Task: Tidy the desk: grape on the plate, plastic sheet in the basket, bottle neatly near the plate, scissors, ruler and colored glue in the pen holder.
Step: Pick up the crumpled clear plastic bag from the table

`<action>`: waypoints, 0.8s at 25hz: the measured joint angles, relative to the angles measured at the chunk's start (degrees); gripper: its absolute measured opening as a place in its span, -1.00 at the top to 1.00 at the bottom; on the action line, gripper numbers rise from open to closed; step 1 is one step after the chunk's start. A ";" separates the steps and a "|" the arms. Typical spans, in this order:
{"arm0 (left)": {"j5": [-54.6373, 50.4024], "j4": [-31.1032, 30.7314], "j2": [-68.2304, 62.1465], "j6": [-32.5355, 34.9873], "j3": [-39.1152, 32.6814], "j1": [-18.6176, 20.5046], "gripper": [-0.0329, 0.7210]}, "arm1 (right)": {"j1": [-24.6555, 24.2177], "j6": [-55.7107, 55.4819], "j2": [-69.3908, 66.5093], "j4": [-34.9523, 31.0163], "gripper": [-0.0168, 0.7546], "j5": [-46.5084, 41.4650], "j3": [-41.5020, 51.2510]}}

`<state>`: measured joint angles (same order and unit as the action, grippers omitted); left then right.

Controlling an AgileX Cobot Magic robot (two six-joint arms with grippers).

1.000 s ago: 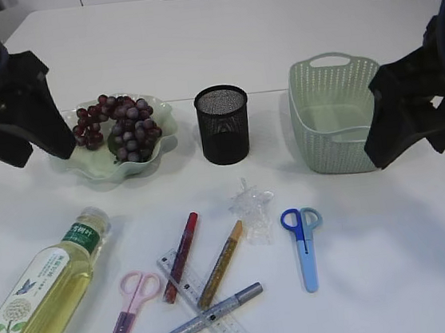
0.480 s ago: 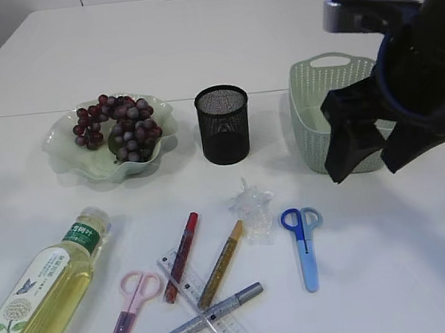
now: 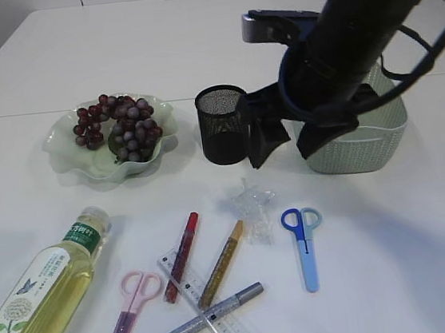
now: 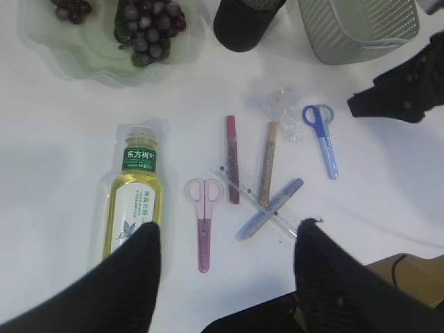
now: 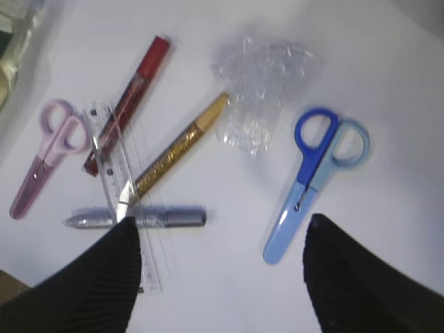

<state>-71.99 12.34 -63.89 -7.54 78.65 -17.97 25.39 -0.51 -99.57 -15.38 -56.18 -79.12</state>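
Exterior view: right tool (jaws apart) above plastic sheet.

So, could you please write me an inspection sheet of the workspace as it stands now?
Surface: white table, no spills seen.
Job's things: grapes on the plate; pen holder and basket upright; bottle lying flat; plastic sheet, blue scissors, pink scissors, ruler and three glue pens loose on the table.
Clutter: nothing seen.
Grippers: left gripper and right gripper open, empty.
Cables: black cables on the right arm.
Surroundings: white panels behind.
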 joint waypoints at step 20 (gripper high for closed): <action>-0.30 -4.93 0.72 -0.22 0.00 0.00 -0.27 | 3.26 -1.32 -22.87 8.60 -0.51 -4.84 -20.49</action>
<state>-72.30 7.41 -63.17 -7.77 78.65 -17.97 28.65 -1.82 -122.44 -6.78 -61.03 -99.61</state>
